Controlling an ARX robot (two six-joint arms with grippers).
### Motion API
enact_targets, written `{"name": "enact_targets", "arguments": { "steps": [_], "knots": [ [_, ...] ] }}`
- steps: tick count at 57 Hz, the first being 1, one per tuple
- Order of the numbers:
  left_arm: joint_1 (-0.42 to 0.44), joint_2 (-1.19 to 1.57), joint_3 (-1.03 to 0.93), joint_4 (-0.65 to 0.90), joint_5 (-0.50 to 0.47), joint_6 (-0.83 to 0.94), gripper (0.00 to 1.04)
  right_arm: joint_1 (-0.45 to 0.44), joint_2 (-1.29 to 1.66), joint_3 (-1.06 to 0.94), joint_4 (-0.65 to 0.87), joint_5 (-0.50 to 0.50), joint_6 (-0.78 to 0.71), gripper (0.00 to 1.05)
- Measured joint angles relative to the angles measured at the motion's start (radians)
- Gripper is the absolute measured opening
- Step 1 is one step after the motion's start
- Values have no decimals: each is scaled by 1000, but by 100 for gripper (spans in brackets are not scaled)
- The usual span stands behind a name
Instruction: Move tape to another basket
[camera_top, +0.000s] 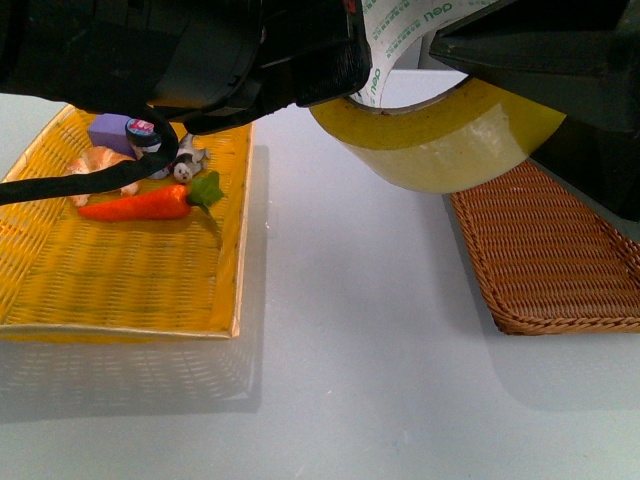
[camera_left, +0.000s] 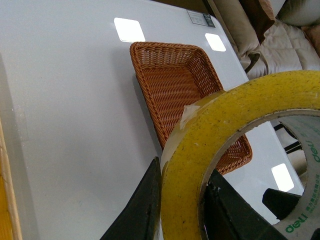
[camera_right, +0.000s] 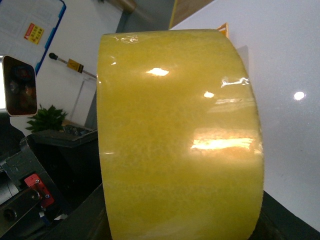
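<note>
The tape (camera_top: 450, 140), a wide yellowish roll with a white printed core, hangs high in the front view, between the two baskets and close to the camera. My left gripper (camera_left: 181, 210) is shut on its wall, one black finger outside and one inside the core. My right gripper (camera_right: 180, 225) is shut on the tape (camera_right: 177, 140) too; the roll fills that view and hides the fingertips. The brown wicker basket (camera_top: 560, 260) lies on the table at the right, below and just right of the roll. It also shows in the left wrist view (camera_left: 170, 80), holding nothing.
A bright yellow woven tray (camera_top: 120, 270) at the left holds a toy carrot (camera_top: 150, 203), a croissant-like toy (camera_top: 98, 165), a purple block (camera_top: 112, 130) and a small figure (camera_top: 185, 165). A black cable (camera_top: 90, 180) hangs over it. White table (camera_top: 350, 350) lies between the baskets.
</note>
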Motion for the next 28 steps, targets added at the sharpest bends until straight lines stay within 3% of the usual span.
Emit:
{"name": "enact_targets", "arguments": {
  "steps": [8,24,28],
  "knots": [
    [0,0,0,0,2,-5,17,0,0,0,2,1,0,47],
    [0,-34,0,10,11,-20,56,-5,-8,-6,3,2,9,47],
    [0,-57,-1,12,11,-22,72,-16,-18,-12,3,3,19,47]
  ]
}}
